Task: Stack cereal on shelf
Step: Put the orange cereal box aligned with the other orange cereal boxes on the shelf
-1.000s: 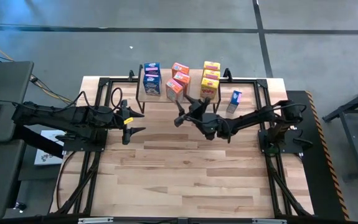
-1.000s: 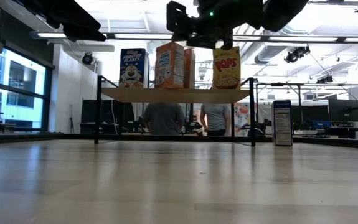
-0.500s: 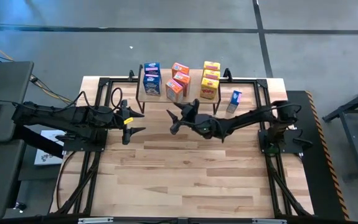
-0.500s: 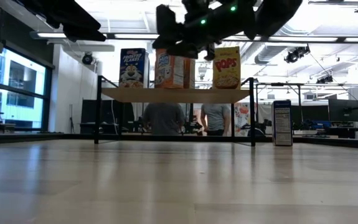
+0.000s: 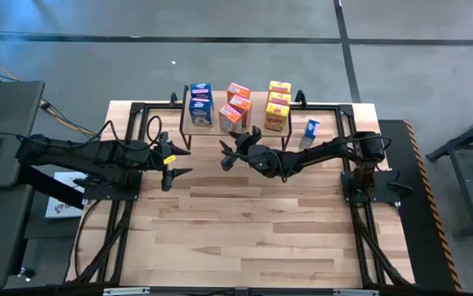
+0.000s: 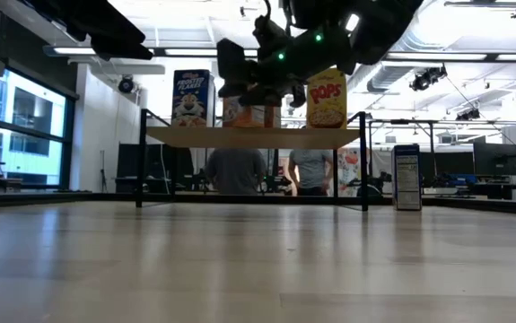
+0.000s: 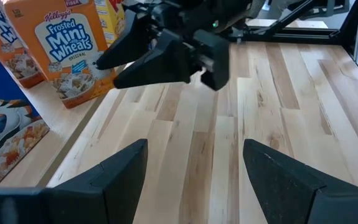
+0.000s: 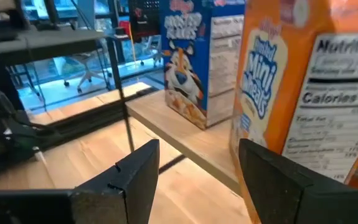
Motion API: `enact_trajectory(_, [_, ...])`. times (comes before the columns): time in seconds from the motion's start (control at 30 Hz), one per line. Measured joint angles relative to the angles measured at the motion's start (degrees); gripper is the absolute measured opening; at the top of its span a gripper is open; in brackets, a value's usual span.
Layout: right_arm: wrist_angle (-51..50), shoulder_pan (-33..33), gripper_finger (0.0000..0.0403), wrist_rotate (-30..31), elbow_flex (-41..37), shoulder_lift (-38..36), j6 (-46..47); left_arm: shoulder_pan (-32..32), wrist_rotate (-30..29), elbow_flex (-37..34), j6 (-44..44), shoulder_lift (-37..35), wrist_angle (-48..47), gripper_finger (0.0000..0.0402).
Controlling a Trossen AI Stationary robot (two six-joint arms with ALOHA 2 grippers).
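Here's the shelf at the far side of the tabletop, a light plank on thin black wire legs, and it's nearly full. From above: two blue boxes on the left end, three orange boxes in the middle, three yellow boxes on the right end. One more blue box stands upright on the tabletop, off the shelf's right end, on its own.

The right gripper hangs just in front of the shelf, level with the orange row, its arm stretched in from the right side of the tabletop. Jaws apart, nothing between them. The right wrist view confirms it: both fingers spread, an orange Mini-Wheats box close ahead on the plank, a blue Frosted Flakes box farther along.

The left gripper waits over the left part of the tabletop, short of the shelf's left end, jaws wide and empty. Its wrist camera looks past its own fingers at the right gripper, with an orange box behind.

From table height, two people stand in the room beyond the shelf.
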Motion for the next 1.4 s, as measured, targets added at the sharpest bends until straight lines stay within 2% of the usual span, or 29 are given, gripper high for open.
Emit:
enact_trajectory(1.07, [-0.54,-0.15,0.0213,8.75,0.00,0.00,1.49,-0.01,0.00,0.00,-0.01,0.01,0.00,0.0257])
enact_trajectory(1.4, [-0.52,0.65,0.0213,13.58,-0.02,0.00,1.22,-0.02,0.00,0.00,-0.01,-0.01,0.00,0.0257])
